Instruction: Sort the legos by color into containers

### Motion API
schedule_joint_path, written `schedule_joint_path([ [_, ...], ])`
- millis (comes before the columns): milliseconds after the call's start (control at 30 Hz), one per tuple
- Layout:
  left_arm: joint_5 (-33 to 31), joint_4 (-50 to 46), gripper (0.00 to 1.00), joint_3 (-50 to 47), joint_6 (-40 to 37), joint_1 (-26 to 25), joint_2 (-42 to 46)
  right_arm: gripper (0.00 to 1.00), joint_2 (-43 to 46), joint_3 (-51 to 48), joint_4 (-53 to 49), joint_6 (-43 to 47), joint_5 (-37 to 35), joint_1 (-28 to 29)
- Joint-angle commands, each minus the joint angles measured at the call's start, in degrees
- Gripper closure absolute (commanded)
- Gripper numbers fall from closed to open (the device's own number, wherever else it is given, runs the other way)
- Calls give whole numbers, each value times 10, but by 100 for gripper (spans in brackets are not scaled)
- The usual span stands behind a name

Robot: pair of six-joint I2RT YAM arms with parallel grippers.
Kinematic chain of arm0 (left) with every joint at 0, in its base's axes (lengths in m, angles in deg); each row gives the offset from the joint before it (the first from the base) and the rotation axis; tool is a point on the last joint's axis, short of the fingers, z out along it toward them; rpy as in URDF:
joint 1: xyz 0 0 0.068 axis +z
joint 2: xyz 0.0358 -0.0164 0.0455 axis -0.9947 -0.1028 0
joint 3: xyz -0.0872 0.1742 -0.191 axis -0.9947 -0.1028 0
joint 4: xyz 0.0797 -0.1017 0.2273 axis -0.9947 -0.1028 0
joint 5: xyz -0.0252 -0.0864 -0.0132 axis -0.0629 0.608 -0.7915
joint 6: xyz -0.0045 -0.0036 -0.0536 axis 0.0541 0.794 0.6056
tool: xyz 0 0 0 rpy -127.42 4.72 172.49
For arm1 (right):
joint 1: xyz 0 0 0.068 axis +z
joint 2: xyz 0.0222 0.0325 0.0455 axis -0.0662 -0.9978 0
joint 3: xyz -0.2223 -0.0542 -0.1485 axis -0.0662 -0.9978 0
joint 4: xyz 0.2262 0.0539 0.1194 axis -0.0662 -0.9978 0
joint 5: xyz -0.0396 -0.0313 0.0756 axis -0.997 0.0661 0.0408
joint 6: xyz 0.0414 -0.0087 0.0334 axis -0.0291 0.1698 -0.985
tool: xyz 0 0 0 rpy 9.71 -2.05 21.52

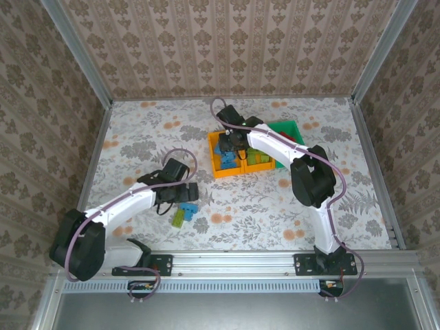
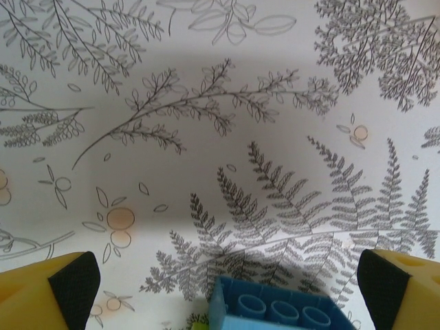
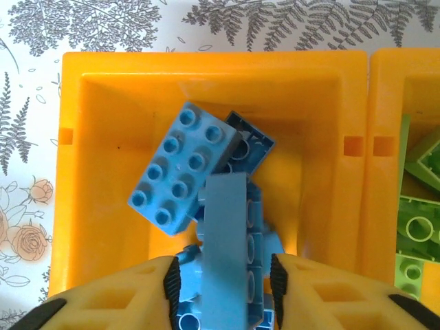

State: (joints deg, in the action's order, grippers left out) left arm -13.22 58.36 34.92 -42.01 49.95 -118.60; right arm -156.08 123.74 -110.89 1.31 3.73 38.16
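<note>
On the left of the flowered table (image 1: pixel 137 137), the left gripper (image 1: pixel 177 198) (image 2: pixel 227 283) hangs low over the cloth with its jaws released and spread wide, nothing between the pads but bare leaf pattern. In its wrist view the yellow fingers (image 2: pixel 65 289) sit at the two bottom corners, and the hollow underside of a blue brick (image 2: pixel 275 309) (image 1: pixel 189 207) shows at the lower edge between them, touching neither pad. From above, that brick lies just beside the gripper's tips, with a lime green brick (image 1: pixel 179 218) touching its near-left side. Further right, past the middle of the table, the three bins stand joined in a row. The left orange bin (image 1: pixel 214 157) (image 3: pixel 110 137) holds a heap of blue bricks, the top one (image 3: pixel 182 168) lying flat with its studs up. The right gripper (image 1: pixel 237 146) (image 3: pixel 223 283) is poised straight over this bin, and a blue brick on edge (image 3: pixel 225 234) stands between its pads. A thin gap shows on each side of the brick, so the jaws are slightly parted and not pressing it, and its lower end rests among the heap. Right of that, the middle orange bin (image 1: pixel 265 167) (image 3: pixel 385 172) holds lime green bricks (image 3: pixel 419 227) (image 1: pixel 258 157). The green bin (image 1: pixel 292 127) is at the far right end, half hidden by the right arm, and a red brick can be seen inside it.
</note>
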Motion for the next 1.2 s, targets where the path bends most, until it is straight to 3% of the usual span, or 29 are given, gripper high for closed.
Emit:
schedule_joint_path([
  [0,-16,-29,0,3,10,-9,10,52,-2,16,-8,6,-18,0],
  [167,-15,-29,0,3,6,-18,11,41,11,11,-6,-2,-8,1],
  [267,-12,-30,0,4,-6,-21,12,29,34,-3,6,-8,-1,3],
  [467,-14,-40,0,-1,-23,-37,19,19,103,-82,66,-26,22,4],
  [700,-8,-31,0,-1,-40,-61,12,16,152,-144,99,-29,17,3],
  [1167,-4,-37,1,11,-30,-98,-35,14,164,-159,90,-36,2,3],
])
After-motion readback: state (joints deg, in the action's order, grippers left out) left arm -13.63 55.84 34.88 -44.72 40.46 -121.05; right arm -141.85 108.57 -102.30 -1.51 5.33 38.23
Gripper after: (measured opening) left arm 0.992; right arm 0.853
